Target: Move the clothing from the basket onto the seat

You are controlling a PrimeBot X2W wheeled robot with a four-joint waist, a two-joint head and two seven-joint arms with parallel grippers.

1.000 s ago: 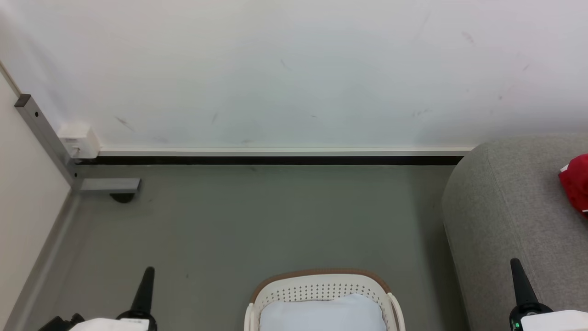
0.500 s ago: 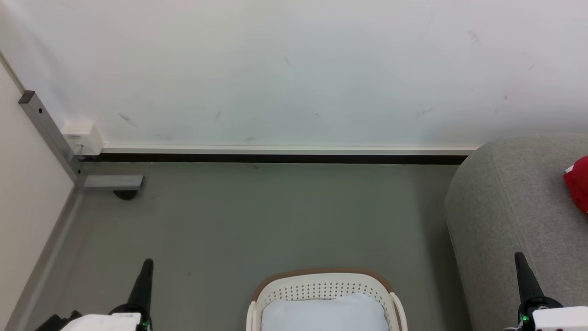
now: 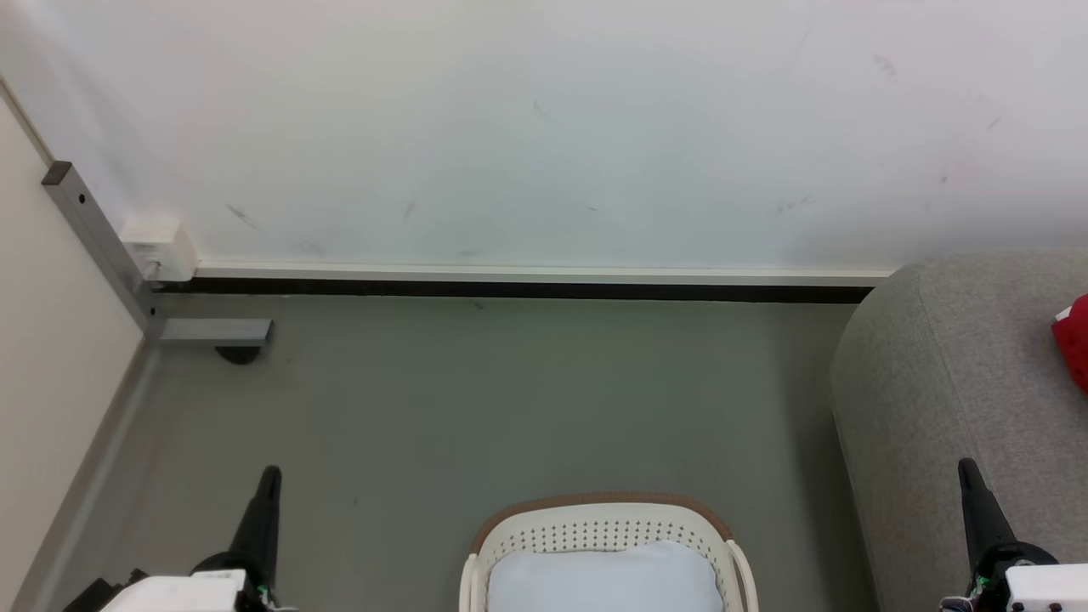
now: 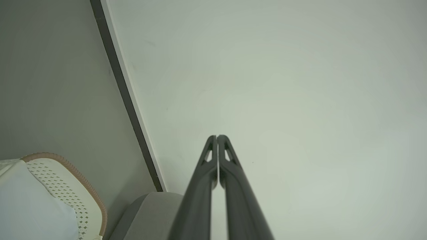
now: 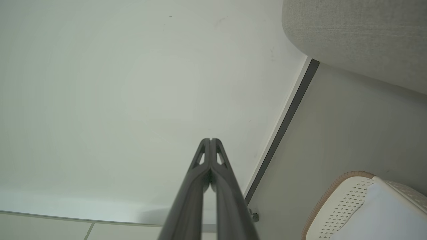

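A bright red soft garment (image 3: pixel 1074 340) lies on the large light grey fabric sofa (image 3: pixel 943 382), right of the cream-white perforated plastic basket (image 3: pixel 595 529) holding pale bluish-white padding (image 3: pixel 603 580). My left gripper (image 3: pixel 269 476) and right gripper (image 3: pixel 967 469) flank the basket, fingers pressed together, empty.

Perforated plastic basket (image 3: pixel 595 534); matt woven-fabric seat (image 3: pixel 935 374).

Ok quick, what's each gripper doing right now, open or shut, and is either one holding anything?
The left gripper is shut, holding nothing.
The right gripper is shut, holding nothing.
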